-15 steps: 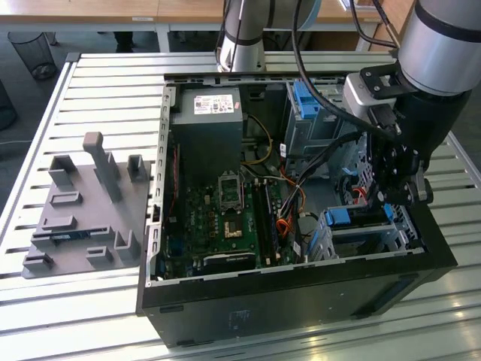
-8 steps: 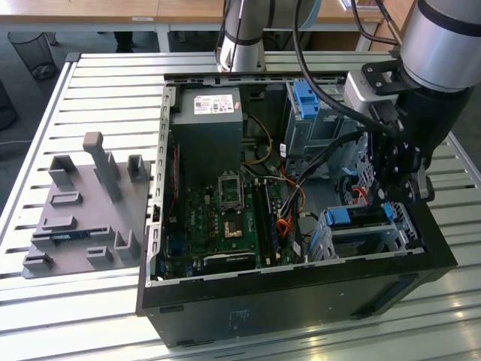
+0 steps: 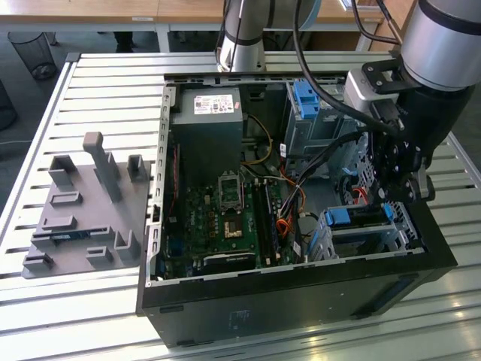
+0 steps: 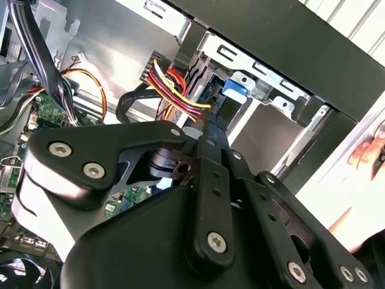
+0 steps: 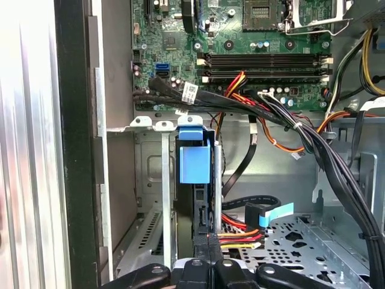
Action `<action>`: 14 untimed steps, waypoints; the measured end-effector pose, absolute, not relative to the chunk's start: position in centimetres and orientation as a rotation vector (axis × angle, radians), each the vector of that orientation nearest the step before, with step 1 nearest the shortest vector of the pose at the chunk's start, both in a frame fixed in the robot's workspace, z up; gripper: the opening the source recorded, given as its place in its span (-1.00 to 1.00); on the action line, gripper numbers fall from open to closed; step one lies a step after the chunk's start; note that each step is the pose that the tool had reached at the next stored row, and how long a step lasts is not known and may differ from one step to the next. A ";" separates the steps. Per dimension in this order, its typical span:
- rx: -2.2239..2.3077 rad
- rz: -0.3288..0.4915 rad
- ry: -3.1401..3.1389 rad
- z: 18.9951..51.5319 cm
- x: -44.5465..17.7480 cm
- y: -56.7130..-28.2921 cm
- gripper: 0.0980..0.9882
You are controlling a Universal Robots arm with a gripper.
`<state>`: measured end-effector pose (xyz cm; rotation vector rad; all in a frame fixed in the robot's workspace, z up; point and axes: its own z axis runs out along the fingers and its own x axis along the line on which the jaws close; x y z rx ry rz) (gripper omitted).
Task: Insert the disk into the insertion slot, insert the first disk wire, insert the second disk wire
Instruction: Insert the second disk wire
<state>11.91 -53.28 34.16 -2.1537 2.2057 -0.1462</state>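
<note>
Since the disk (image 3: pixel 359 216) sits in the insertion slot (image 3: pixel 370 241), at 4 o'clock of the open case (image 3: pixel 301 292) in the exterior view, we judge the first step done: the blue caddy shows at the low cage's mouth. The hand (image 3: pixel 396 200) hangs at the cage's 12 o'clock. In the first wrist view its fingers (image 5: pixel 201 260) stand narrow, nearly together, at the disk's edge. The red-yellow-black wire bundle (image 5: pixel 243 239) ends right at them, and we can't tell if its plug is pinched.

Handling, our read:
- **Disk:** rigid, dense and shock-sensitive. Take it by the caddy frame's sides, never the label face.
- **Wires:** limp, with stiff keyed plugs. Grip the plug body, not the leads.

Containers:
- The low cage holds the one disk.
- A black cable with a blue plug (image 5: pixel 269 215) lies loose on perforated sheet metal (image 5: pixel 301 242) beside it.
- The case also holds the motherboard (image 3: pixel 225 218), the power supply (image 3: pixel 207 124) and a taller cage (image 3: pixel 304 98) at 1 o'clock.
- The grey fixture tray (image 3: pixel 79 184), on the worktop (image 3: pixel 98 316) at the case's 9 o'clock, carries upright grey blocks.
</note>
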 end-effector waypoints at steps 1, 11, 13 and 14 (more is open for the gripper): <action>-2.154 -0.146 2.206 34.2 11.9 -53.3 -0.98; -2.157 -0.140 2.209 35.1 11.9 -53.3 -0.98; -2.162 -0.131 2.214 35.3 11.9 -53.3 -0.98; -2.167 -0.120 2.219 35.3 11.9 -53.2 -0.98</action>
